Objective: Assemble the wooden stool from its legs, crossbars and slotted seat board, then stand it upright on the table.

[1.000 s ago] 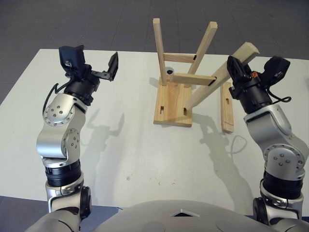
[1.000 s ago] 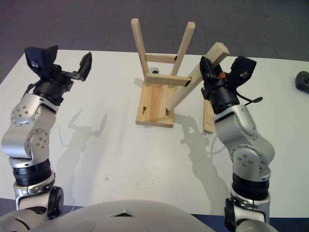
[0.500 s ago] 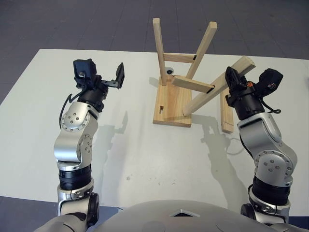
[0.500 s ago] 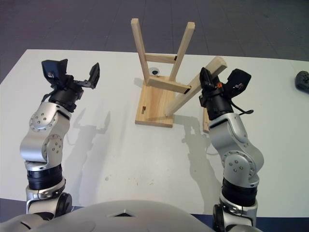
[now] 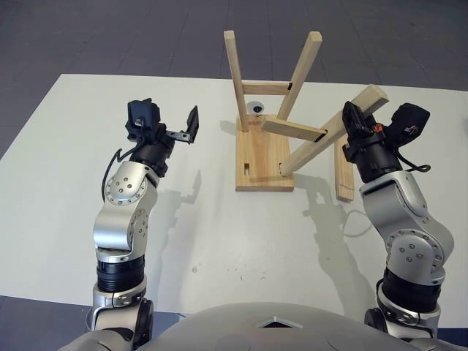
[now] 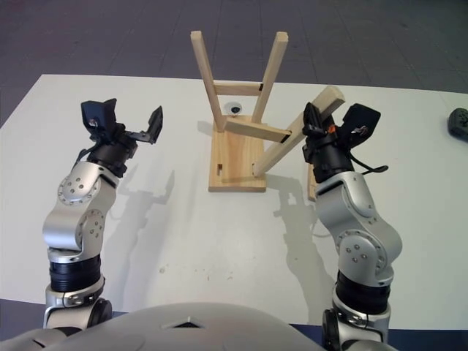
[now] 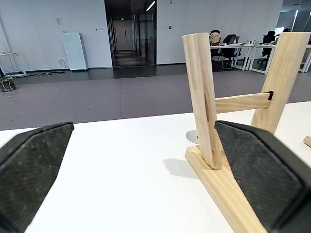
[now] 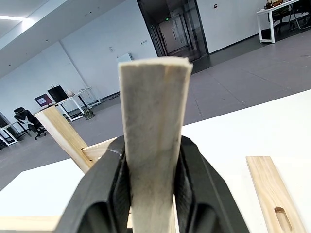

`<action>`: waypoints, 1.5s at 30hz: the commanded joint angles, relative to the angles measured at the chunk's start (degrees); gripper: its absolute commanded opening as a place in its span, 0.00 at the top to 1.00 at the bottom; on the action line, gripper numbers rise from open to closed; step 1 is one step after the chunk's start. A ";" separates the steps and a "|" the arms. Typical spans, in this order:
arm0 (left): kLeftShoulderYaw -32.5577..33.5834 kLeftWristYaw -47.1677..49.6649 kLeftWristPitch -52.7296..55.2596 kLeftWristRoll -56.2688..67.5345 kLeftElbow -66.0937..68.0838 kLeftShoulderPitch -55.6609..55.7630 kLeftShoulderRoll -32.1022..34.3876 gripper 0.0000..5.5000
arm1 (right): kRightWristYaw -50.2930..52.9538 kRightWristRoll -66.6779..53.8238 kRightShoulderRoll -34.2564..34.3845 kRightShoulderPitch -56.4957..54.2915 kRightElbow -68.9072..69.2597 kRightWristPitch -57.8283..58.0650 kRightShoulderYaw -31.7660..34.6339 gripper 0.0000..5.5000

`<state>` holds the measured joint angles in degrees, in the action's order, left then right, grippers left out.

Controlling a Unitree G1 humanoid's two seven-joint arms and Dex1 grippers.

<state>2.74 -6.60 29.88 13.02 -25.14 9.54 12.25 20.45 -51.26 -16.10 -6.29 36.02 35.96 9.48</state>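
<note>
**Stool half built, third leg at the board**
The pale slotted wooden seat board [image 5: 263, 164] lies flat at upper centre of the white worktop [image 5: 219, 241]. Two pale wooden legs [image 5: 235, 80] stand at its far end, joined by a short wooden crossbar [image 5: 266, 88]. The right gripper [image 8: 150, 179] clamps a tilted third leg [image 5: 322, 139] carrying a second crossbar [image 5: 292, 129], its foot at the board's near right corner; whether it is seated I cannot tell. A loose slotted wooden piece [image 5: 342, 175] lies at right. The left gripper [image 5: 168, 124] hangs wide apart, left of the board. Left to do, I judge: seat this leg, fit the last piece, turn the stool upright.
</note>
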 commanded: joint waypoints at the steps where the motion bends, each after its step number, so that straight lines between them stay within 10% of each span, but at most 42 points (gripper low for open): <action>1: -1.50 -0.43 -0.73 -1.63 0.43 -0.89 0.08 0.02 | -1.28 2.10 1.07 -1.51 -5.92 2.01 -0.87 0.81; 45: -6.69 -2.49 -2.67 -4.63 2.73 -3.49 -1.54 0.02 | -9.70 15.91 6.98 -13.93 -12.20 0.63 0.47 0.81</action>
<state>-3.45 -8.83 27.47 8.99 -22.90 6.55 10.88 10.95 -35.95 -9.54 -18.16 23.75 36.99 9.27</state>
